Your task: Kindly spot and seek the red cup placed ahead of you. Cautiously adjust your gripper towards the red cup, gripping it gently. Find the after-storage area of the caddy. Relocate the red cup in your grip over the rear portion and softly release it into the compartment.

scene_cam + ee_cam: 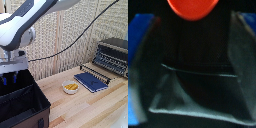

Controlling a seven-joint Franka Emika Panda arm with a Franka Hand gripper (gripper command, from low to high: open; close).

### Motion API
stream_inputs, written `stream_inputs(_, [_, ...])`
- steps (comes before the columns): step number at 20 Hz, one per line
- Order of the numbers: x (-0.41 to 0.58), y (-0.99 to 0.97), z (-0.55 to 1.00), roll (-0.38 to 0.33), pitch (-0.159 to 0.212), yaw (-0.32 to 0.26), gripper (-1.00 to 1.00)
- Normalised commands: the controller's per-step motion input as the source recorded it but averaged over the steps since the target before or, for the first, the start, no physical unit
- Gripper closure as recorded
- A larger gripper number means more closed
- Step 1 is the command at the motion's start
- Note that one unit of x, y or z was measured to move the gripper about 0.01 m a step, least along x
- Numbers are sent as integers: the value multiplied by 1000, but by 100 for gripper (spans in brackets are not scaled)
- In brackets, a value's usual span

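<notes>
The red cup [192, 8] sits at the top edge of the wrist view, released from the jaws of the gripper [10, 78]. Directly beneath it opens the black caddy [22, 107], at the lower left of the exterior view, resting on the desk [95, 107].

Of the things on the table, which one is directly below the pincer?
The caddy, the black box: the pincer hangs over it. The bowl, book and oven lie toward the exterior view's right.

No text, label, brand or number can be read anywhere (both views are too blurred for lettering).
</notes>
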Motion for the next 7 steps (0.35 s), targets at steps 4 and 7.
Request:
stream_inputs(4, [190, -74, 845, 27, 125, 44, -100])
stream_inputs(7, [264, -8, 866, -32, 63, 69, -100])
